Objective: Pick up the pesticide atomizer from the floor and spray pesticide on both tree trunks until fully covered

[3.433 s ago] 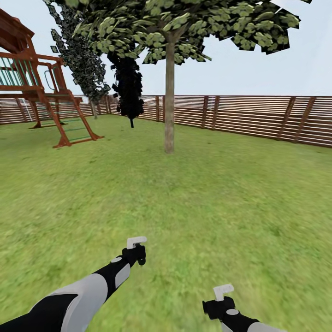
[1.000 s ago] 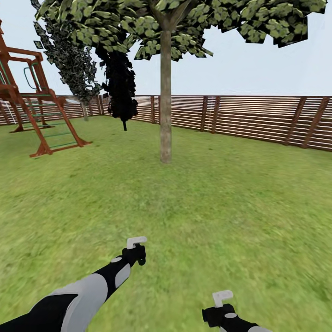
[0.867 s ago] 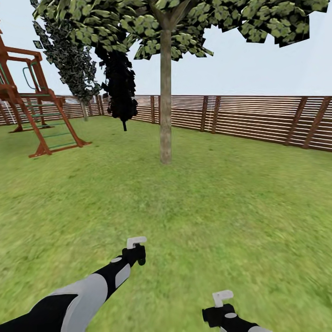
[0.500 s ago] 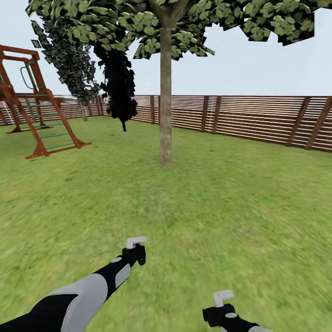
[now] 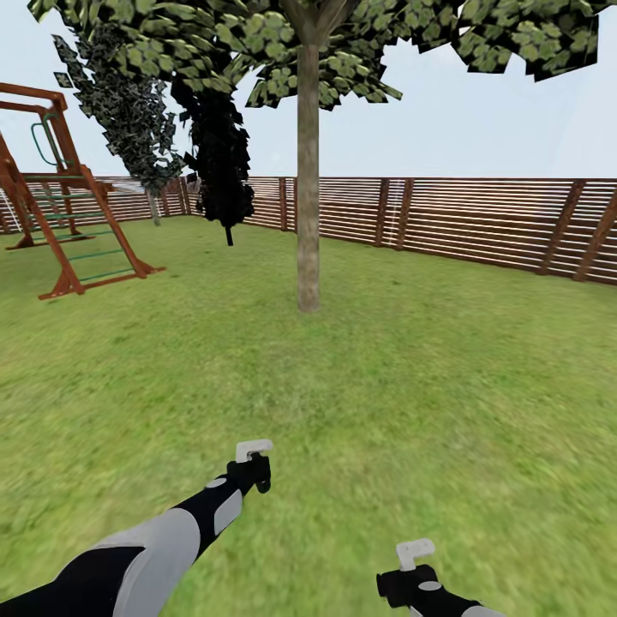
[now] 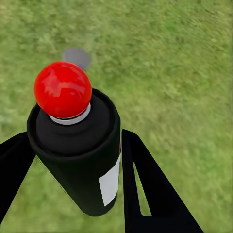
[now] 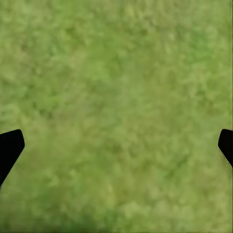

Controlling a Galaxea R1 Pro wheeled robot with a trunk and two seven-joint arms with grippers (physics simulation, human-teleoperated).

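Observation:
In the left wrist view, the pesticide atomizer [image 6: 80,155], a black bottle with a white label and a red tip, sits between the black fingers [image 6: 145,184]. My left gripper [image 5: 254,471] is shut on it and reaches forward low over the lawn. My right gripper [image 5: 413,572] hangs low at the right; its fingertips [image 7: 9,145] stand wide apart over bare grass. A broadleaf tree stands straight ahead, its grey-brown tree trunk [image 5: 308,197] several metres beyond both grippers. A second leafy tree [image 5: 128,103] stands farther back left by the fence. No white specks show on the trunk.
A wooden playset [image 5: 60,214] stands at the left. A dark narrow conifer [image 5: 218,163] rises behind and left of the near tree. A slatted wooden fence [image 5: 480,223] closes the garden at the back and right. Open lawn [image 5: 386,386] lies between me and the trunk.
The whole view has shifted: the trunk looks slightly bigger and the playset has slid left, so the camera has moved forward. Both arms hold the same pose.

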